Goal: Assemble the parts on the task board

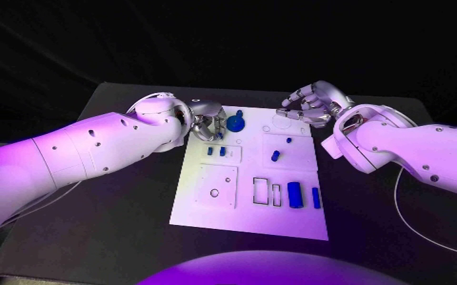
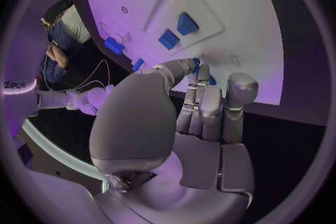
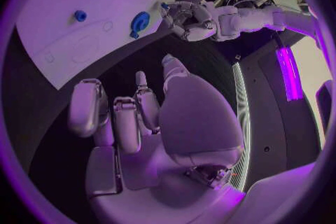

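White and flat, the task board point(image 1: 249, 216) is lying on the black table point(image 1: 114, 212) between my two arms, reaching from my hands back toward me. My left hand point(image 1: 202, 121) is hovering over the board's far left corner, fingers curled in close together; I cannot tell whether anything is pinched in them, though something blue is showing just past the fingertips point(image 2: 198, 70) in the left wrist view. My right hand point(image 1: 310, 105) is hanging at the far right corner, fingers bent inward around nothing, well apart from the pieces. Just beside my left hand the round blue part point(image 1: 235, 123) is sitting on the board. Nearer me, well away from both hands, the blue cylinder point(image 1: 294, 194) and a slimmer blue bar point(image 1: 316, 197) are lying side by side. Two small blue blocks point(image 1: 216, 151) are lying just below my left hand, and two small blue pieces are lying below my right.
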